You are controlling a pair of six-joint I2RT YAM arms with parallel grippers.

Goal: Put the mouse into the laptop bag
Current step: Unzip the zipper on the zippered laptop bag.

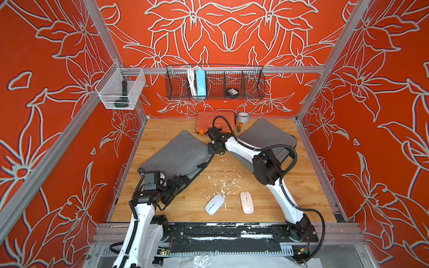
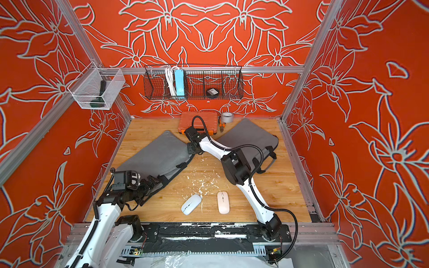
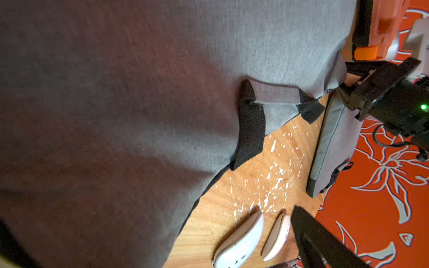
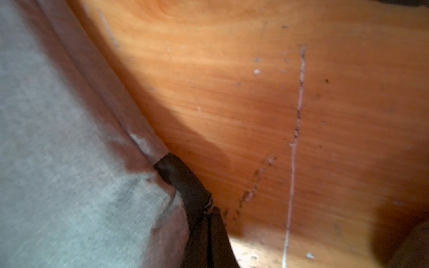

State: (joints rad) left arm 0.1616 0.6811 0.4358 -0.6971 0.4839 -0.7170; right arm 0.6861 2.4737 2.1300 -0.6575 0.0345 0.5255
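Looking down in both top views, we find the white mouse and the pink mouse lying side by side near the front of the wooden surface. Both are well apart from the bags, so nothing is packed yet. The laptop bag lies flat and aslant on the left, and a second grey bag lies partly under the right arm. The right jaws reach across to the far corner of the laptop bag, while the left arm holds its jaws over the bag's near end.

From the left wrist, grey fabric fills most of the frame, crossed by a carry strap. One black fingertip stands far off to the side, so the left jaws are spread fully and hold nothing. Both mice show beyond the bag's edge.

From the right wrist, the right jaws are pressed together on a dark tab at the bag's corner. A glint of metal there suggests the zip pull. We judge that this grip is meant to work the zip and open the bag, leaving the empty left jaws free to steady the bag or fetch a mouse.
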